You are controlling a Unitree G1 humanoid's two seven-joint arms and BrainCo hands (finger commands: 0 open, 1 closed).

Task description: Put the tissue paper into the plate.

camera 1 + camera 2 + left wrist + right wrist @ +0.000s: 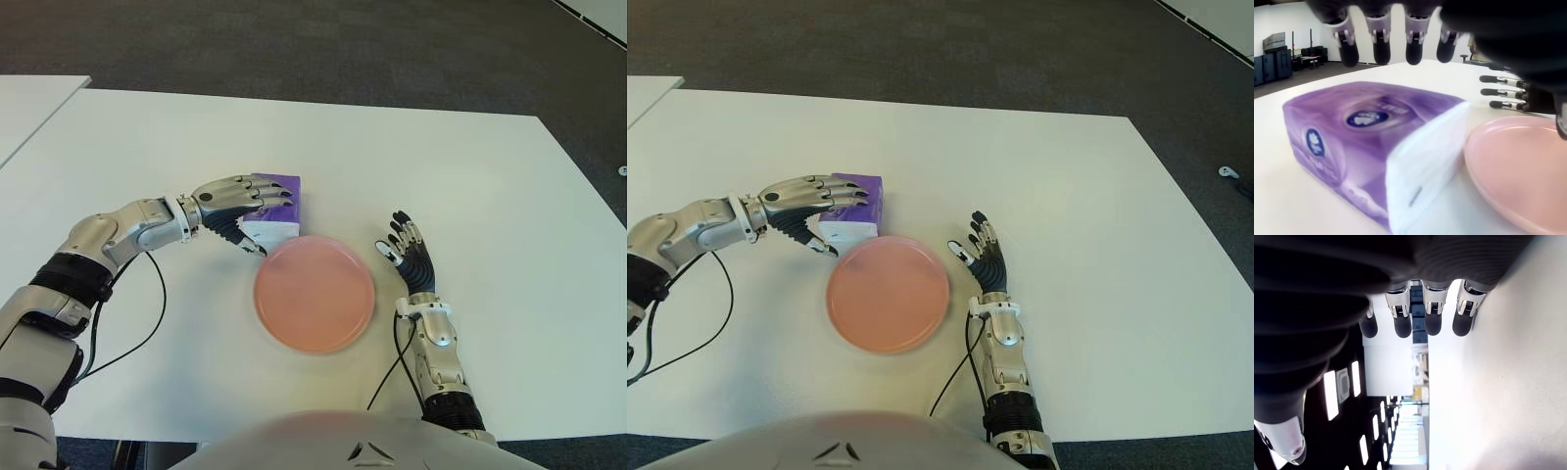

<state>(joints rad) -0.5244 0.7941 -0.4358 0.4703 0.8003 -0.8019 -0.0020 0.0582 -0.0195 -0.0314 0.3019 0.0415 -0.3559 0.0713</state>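
My left hand point(240, 201) hovers over the tissue pack point(277, 208), which lies flat on the white table point(490, 176) near the middle of the tabletop, just beside the far-left rim of the pink plate point(314, 293). In the left wrist view the fingers point(1381, 44) hang spread above the purple top of the pack with a clear gap beneath them, and the thumb stands off by the plate side; they grasp nothing. I cannot tell from the head views whether pack and plate touch; the wrist view shows a thin strip of table between them. My right hand point(409, 257) shows beside the plate on its right, toward the near edge, fingers straight and holding nothing. I judge the pack light and soft: a plastic-wrapped block of paper that will dent under pressure and whose glossy film may slide against smooth fingertips. The surest hold looks to be across its short width, four fingers down the far long side and the thumb on the near one, squeezing enough to bite into the padding. The plate looks shallow and sits close by, so the carry should be short and low.
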